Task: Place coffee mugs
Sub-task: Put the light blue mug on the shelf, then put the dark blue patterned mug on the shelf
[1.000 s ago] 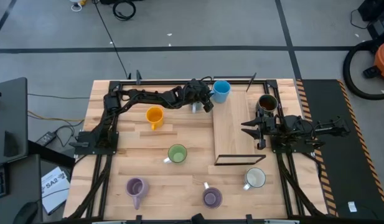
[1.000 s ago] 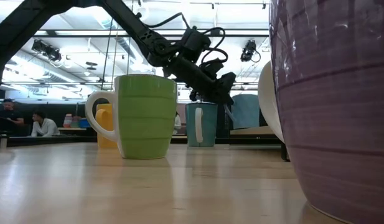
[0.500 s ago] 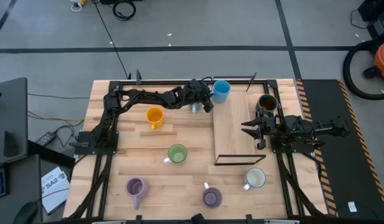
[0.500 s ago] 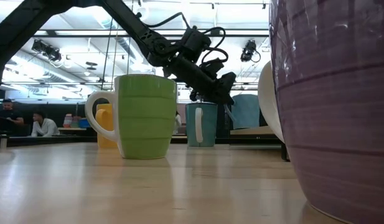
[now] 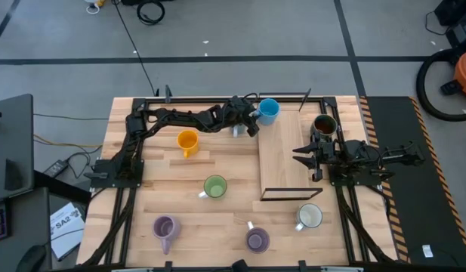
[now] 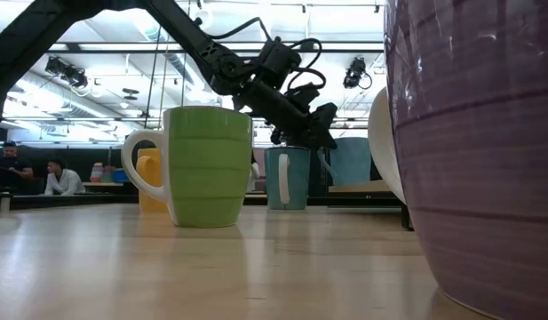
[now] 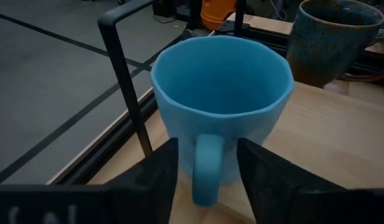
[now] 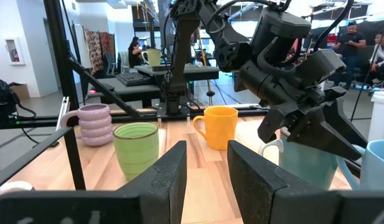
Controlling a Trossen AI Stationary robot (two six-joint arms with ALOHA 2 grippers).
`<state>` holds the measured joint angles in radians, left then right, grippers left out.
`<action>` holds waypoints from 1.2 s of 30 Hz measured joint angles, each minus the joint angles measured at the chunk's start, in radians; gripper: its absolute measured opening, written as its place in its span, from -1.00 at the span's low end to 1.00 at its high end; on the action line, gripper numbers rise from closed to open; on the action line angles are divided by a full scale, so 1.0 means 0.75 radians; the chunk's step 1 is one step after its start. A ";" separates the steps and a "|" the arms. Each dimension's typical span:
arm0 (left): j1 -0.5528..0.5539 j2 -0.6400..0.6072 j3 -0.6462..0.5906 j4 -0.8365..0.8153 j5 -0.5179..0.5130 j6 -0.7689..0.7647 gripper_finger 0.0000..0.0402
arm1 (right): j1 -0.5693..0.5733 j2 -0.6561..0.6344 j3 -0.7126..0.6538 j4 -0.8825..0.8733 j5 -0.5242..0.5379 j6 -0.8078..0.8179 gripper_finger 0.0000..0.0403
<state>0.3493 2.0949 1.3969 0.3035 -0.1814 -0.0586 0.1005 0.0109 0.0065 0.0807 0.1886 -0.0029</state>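
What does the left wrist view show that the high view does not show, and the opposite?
Only the left wrist view shows the blue mug's handle standing between the left gripper's fingers with a gap on each side, so the jaws are open.

Only the high view shows the other mugs: orange-yellow mug, green mug, white mug and two purple mugs, and the right gripper waiting beside the wooden board.

Both show the blue mug and the dark brown mug.

Left claw (image 7: 207, 171) wider around handle (image 7: 207, 165)
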 joint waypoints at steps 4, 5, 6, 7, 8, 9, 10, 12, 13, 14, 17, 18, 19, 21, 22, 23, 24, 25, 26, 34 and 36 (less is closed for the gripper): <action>0.000 -0.006 -0.001 -0.005 -0.001 0.001 -0.02 | 0.000 0.000 0.000 0.000 0.000 0.000 -0.40; 0.000 -0.009 -0.001 -0.002 -0.001 0.001 -0.01 | 0.000 0.000 0.000 0.000 0.000 0.000 -0.40; 0.000 -0.016 -0.001 -0.001 -0.001 0.001 0.00 | 0.000 0.000 0.000 0.000 0.000 0.000 -0.40; 0.000 -0.026 -0.002 -0.014 -0.001 0.001 0.00 | 0.000 0.000 0.000 0.001 0.000 0.000 -0.40; 0.000 -0.034 -0.002 -0.010 -0.001 0.003 0.00 | 0.000 0.000 0.000 0.001 0.000 0.000 -0.40; 0.000 -0.044 -0.002 -0.008 0.000 0.003 0.00 | 0.000 0.000 0.000 0.001 0.000 0.000 -0.40; 0.000 -0.056 -0.002 -0.016 0.000 0.003 0.00 | 0.000 0.000 0.000 0.001 0.000 0.000 -0.40; -0.004 -0.088 -0.002 -0.031 -0.001 0.003 0.00 | 0.000 0.000 0.000 0.008 0.000 0.000 -0.40; -0.008 -0.106 -0.002 -0.038 -0.001 0.003 0.00 | 0.000 0.000 0.000 0.012 0.000 0.000 -0.40; -0.009 -0.128 -0.002 -0.040 -0.001 0.003 0.00 | 0.000 0.000 0.000 0.017 0.000 0.000 -0.40; -0.023 -0.209 -0.002 -0.123 0.020 0.003 0.00 | 0.000 0.000 0.000 0.024 0.000 0.000 -0.40; -0.031 -0.239 -0.002 -0.164 0.029 0.004 0.00 | 0.000 0.000 0.000 0.028 0.000 0.000 -0.40; -0.038 -0.271 -0.001 -0.205 0.039 0.003 0.00 | 0.000 0.000 0.000 0.033 0.000 0.000 -0.40; -0.056 -0.340 -0.002 -0.318 0.071 0.012 0.00 | 0.000 0.000 0.000 0.035 0.000 0.000 -0.40; -0.064 -0.378 -0.001 -0.363 0.089 0.028 0.00 | 0.000 0.001 0.000 0.046 0.000 0.000 -0.40; -0.074 -0.416 -0.002 -0.426 0.103 0.052 0.00 | 0.000 0.001 0.000 0.066 -0.001 0.001 -0.40; -0.087 -0.449 -0.003 -0.452 0.111 0.060 0.00 | 0.000 0.000 0.000 0.090 -0.001 0.012 -0.40; -0.098 -0.488 -0.013 -0.469 0.118 0.062 0.00 | 0.000 0.000 0.000 0.113 -0.001 0.036 -0.40; -0.113 -0.527 -0.035 -0.488 0.120 0.065 0.00 | 0.001 0.000 0.000 0.143 -0.002 0.071 -0.40; -0.229 -0.871 -0.395 -0.447 0.089 0.060 0.00 | 0.002 0.000 0.000 0.330 -0.080 0.180 -0.39; -0.266 -0.957 -0.501 -0.386 0.089 0.060 0.00 | 0.002 0.001 0.000 0.361 -0.079 0.212 -0.38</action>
<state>0.1496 1.3769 1.0213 0.0141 -0.1150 -0.0138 0.1020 0.0113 0.0063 0.3516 0.1291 0.1558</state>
